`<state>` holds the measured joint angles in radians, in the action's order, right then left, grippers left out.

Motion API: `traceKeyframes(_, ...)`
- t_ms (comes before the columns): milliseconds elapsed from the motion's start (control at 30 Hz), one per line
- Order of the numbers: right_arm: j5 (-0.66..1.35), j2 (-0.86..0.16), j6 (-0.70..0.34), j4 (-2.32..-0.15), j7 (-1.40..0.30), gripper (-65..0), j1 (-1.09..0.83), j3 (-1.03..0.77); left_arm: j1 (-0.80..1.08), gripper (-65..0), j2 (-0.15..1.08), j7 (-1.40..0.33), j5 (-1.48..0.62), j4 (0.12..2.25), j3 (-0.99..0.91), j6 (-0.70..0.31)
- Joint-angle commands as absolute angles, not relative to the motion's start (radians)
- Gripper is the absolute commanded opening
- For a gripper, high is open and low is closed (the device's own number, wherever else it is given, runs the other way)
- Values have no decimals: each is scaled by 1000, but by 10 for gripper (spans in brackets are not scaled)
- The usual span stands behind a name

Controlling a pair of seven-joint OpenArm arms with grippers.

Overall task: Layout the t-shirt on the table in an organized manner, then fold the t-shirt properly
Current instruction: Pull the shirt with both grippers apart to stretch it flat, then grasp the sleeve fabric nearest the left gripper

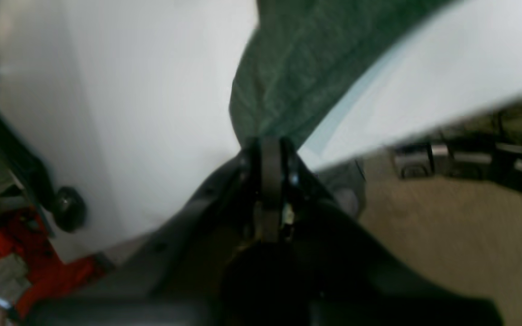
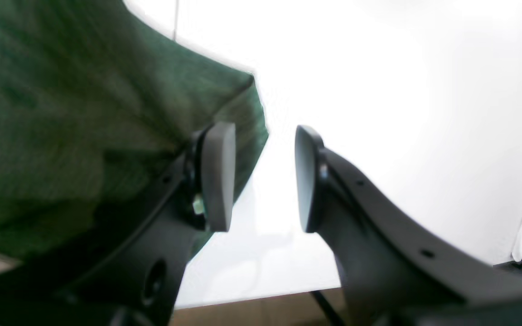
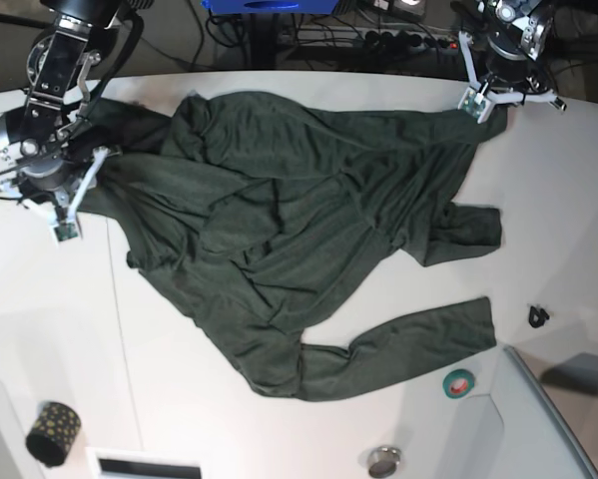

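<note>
- Closest to the base camera, along the near edge of the table (image 3: 279, 439), sit the small things, left to right: one dark patterned roll (image 3: 53, 431), one round metal disc (image 3: 383, 461), one green tape ring (image 3: 459, 381) and one small black clip (image 3: 537, 316).
- One t-shirt (image 3: 289, 239) is in view, dark green and long-sleeved, spread rumpled over the middle of the table, with one sleeve trailing toward the near right and the other bunched at the right side.
- On the left of the base view, the right gripper (image 2: 263, 176) stands with its jaws about half apart and nothing between them; one pad (image 2: 218, 176) rests just against the shirt's edge, and the cloth lies to the left of the jaws in the wrist view.
- On the right of the base view, the left gripper (image 1: 270, 156) has its jaws pinched tight on a corner of the shirt, and the fabric runs straight up and away from the tips in its wrist view.
- Judged from this, the shirt's long line runs between the two arms, so the coming move seems to depend on the right gripper reaching sideways into the edge beside it; it is the nearer arm to that free side.
</note>
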<state>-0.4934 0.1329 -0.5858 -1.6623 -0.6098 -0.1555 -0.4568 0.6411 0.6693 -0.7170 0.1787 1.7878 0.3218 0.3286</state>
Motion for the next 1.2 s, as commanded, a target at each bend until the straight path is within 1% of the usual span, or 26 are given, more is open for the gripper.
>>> traceKeyframes(0, -487, 128, -581, -1675, -598, -441, -147, -435, 644, -650, 680, -708, 193, 1799, 315, 340)
traceKeyframes(133, -487, 128, -582, -1669, -599, -441, -148, -346, 641, -650, 648, -710, 193, 1805, 306, 340)
traceKeyframes(300, -487, 128, -582, -1661, -601, -441, -147, -242, 644, -650, 645, -710, 193, 1808, 306, 340)
traceKeyframes(367, -487, 127, -582, -1627, -601, -441, -136, -213, 644, -650, 645, -710, 193, 1808, 306, 340)
traceKeyframes(433, -487, 125, -582, -1552, -599, -441, -94, -205, 644, -624, 645, -710, 193, 1807, 306, 340)
traceKeyframes(567, -487, 122, -582, -1362, -591, -441, 8, -259, 642, -625, 648, -710, 193, 1807, 305, 340)
traceKeyframes(733, -496, 110, -581, -1273, -559, -441, 94, -403, 644, -617, 648, -716, 193, 1804, 305, 341)
traceKeyframes(800, -496, 74, -576, -1233, -556, -441, 119, -444, 639, -614, 647, -777, 191, 1808, 303, 341)
traceKeyframes(900, -489, 33, -507, -1175, -552, -441, 137, -486, 624, -611, 645, -831, 189, 1808, 303, 343)
traceKeyframes(967, -487, 21, -490, -1162, -550, -441, 137, -492, 618, -564, 645, -832, 188, 1810, 303, 343)
traceKeyframes(1000, -487, 21, -490, -1165, -550, -441, 137, -493, 616, -520, 644, -832, 186, 1811, 303, 343)
traceKeyframes(1100, -487, 22, -492, -1185, -550, -441, 133, -493, 615, -341, 624, -832, 185, 1856, 302, 343)
traceKeyframes(1167, -487, 28, -493, -1219, -550, -441, 120, -493, 622, -188, 618, -832, 185, 1897, 289, 343)
